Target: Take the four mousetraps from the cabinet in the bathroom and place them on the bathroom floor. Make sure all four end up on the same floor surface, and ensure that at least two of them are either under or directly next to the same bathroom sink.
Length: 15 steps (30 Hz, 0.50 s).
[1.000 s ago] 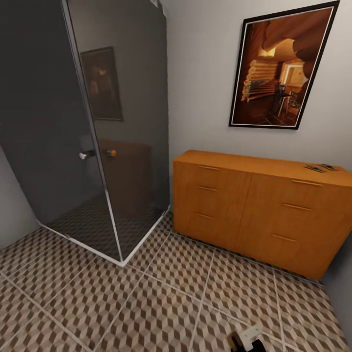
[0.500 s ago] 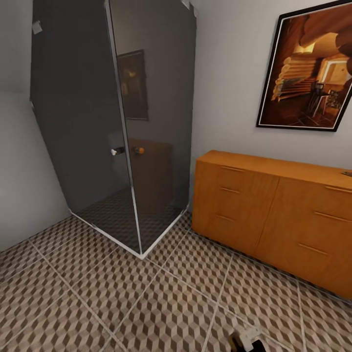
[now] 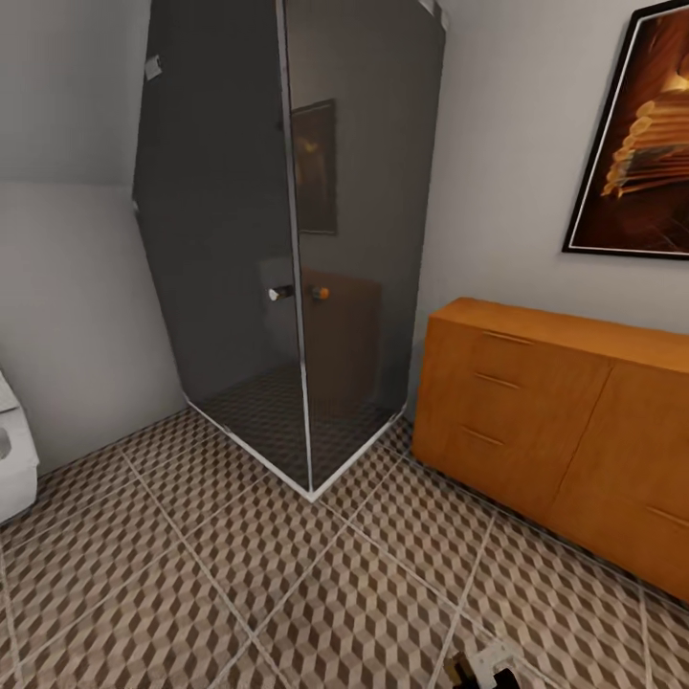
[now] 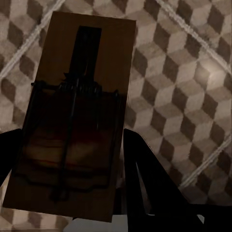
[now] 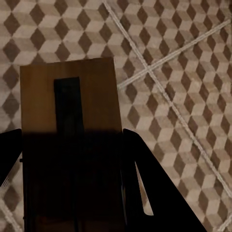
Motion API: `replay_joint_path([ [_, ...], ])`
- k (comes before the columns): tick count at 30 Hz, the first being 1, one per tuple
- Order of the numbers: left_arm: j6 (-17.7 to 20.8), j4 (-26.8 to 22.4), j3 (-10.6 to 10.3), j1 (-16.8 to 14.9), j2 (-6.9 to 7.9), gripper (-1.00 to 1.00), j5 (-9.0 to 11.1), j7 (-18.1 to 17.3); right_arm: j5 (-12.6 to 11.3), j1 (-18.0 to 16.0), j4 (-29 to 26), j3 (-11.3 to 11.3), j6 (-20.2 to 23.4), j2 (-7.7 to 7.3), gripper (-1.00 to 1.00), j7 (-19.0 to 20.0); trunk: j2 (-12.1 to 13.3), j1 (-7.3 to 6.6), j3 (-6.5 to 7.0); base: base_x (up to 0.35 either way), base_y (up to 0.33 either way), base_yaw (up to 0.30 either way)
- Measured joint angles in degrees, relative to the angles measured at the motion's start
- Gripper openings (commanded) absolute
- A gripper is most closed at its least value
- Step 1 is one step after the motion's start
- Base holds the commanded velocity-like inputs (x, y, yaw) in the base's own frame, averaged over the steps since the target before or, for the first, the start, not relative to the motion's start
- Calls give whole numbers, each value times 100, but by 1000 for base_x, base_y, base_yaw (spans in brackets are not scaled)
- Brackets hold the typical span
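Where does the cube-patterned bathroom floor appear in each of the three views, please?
Head view: the bathroom floor spans the lower half, before the shower and the cabinet.
Left wrist view: it lies behind the left-held mousetrap, for instance at.
Right wrist view: it lies behind the right-held mousetrap, for instance at.
Shared landmark: the pale grout lines.

No readable text, labels, brand names, numbers or signs appear anywhere. The framed picture [image 3: 636, 144] on the wall shows only a warm brown image, and the mousetrap [image 4: 72, 116] carries no lettering.
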Motion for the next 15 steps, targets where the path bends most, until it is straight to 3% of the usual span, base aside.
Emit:
replay_joint_path([
  [15,0,-2,0,3,0,-100,-4,0,30,35,0,0,0,17,-100,0,0,0,0,0,0,285],
])
